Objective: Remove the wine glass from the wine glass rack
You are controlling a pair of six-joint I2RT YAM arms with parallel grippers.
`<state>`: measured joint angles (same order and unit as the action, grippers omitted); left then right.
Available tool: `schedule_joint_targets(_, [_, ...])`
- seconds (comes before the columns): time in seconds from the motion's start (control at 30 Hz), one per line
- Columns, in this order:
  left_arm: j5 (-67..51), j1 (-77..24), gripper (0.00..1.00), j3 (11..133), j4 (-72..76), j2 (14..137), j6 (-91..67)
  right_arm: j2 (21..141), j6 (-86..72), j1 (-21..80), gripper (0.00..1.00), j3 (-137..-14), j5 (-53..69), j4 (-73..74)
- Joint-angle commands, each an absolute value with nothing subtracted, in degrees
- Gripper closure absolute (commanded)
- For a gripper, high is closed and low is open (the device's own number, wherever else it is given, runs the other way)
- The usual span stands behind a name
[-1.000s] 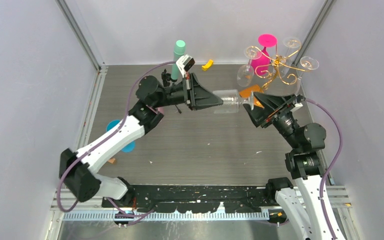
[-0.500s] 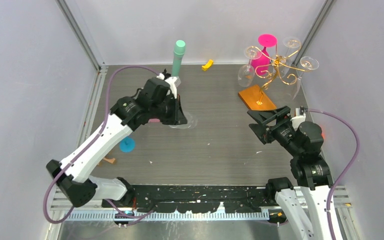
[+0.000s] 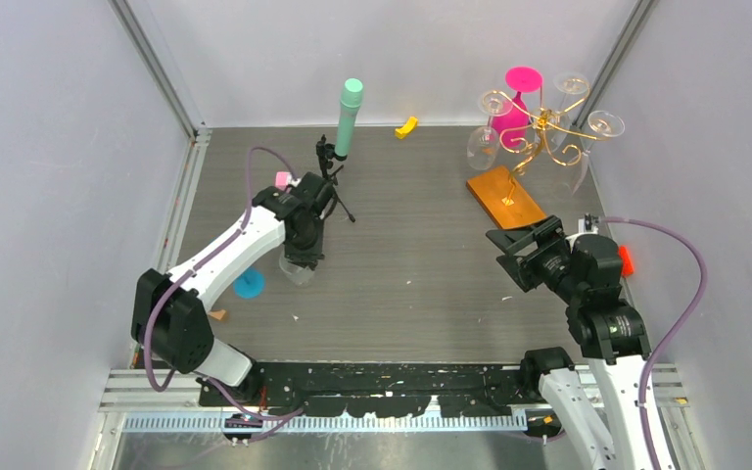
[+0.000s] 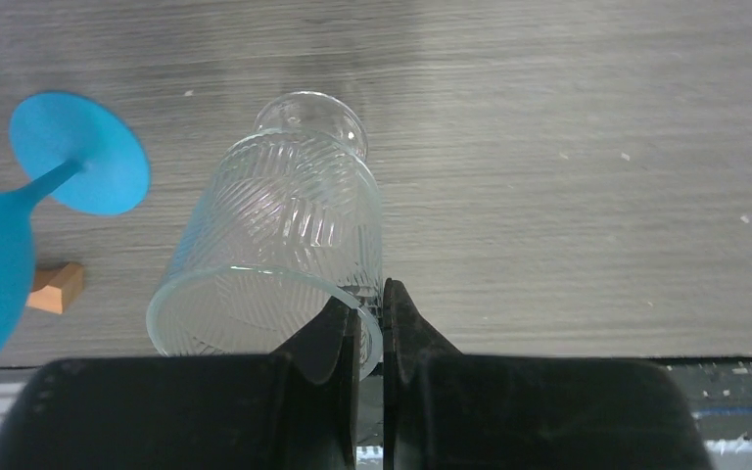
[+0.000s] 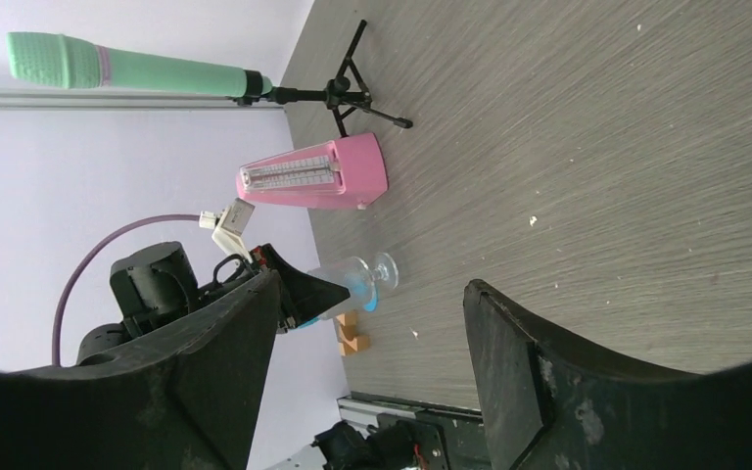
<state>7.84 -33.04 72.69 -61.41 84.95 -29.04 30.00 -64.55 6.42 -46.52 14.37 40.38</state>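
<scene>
Left pincer (image 4: 370, 318) is clamped down tight, its two fingers pinching the rim wall of the wine glass (image 4: 274, 245), one finger inside the bowl and one outside; the glass is clear with a herringbone pattern, tilted, mouth up toward the wrist and foot down by the tabletop (image 3: 421, 284); whether the foot touches the wood I cannot tell. That puts the glass left of centre, well apart from the wine glass rack (image 3: 540, 125), which stands in the far right corner on its orange-brown base with other clear glasses hanging from the gold scrolls. Just beside the held glass stands a blue goblet (image 4: 78, 152), and near that a small wooden block (image 4: 56, 287). Over on the right, the right pincer (image 3: 501, 251) is spread wide with nothing between its fingers, hanging near the rack's base; its wrist view looks across the tabletop at the green microphone (image 3: 350, 113) on the black mini tripod (image 3: 329, 171) and the pink metronome (image 5: 313, 176) beside it.
</scene>
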Motion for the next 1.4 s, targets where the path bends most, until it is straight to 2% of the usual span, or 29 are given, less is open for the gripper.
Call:
schedule_joint_targets(0.0, [8.89, -29.31, 1.0, 70.26, -56.37, 83.46, -28.12, 30.72, -64.04, 6.7, 0.27, -45.46, 12.49, 37.88])
schedule_joint_targets(0.47, [8.86, -22.75, 0.98, 64.86, -56.27, 82.57, -28.21, 33.78, -65.93, 6.68, 0.3, -44.1, 12.51, 34.83])
schedule_joint_targets(0.63, [8.58, -21.77, 0.81, 65.03, -56.99, 83.17, -28.43, 34.25, -66.51, 6.68, 0.3, -43.96, 12.27, 34.77])
schedule_joint_targets(0.9, [7.16, -21.62, 0.44, 70.57, -59.47, 79.47, -27.3, 35.12, -65.63, 6.68, 0.3, -46.0, 11.38, 36.22])
schedule_joint_targets(1.13, [7.22, -21.62, 0.24, 73.81, -61.35, 75.1, -25.34, 36.51, -65.82, 6.68, 0.3, -49.12, 9.96, 35.9])
schedule_joint_targets(1.37, [3.72, -21.54, 0.04, 75.71, -57.97, 67.44, -20.39, 41.84, -64.89, 6.72, 0.3, -58.92, 7.84, 34.66])
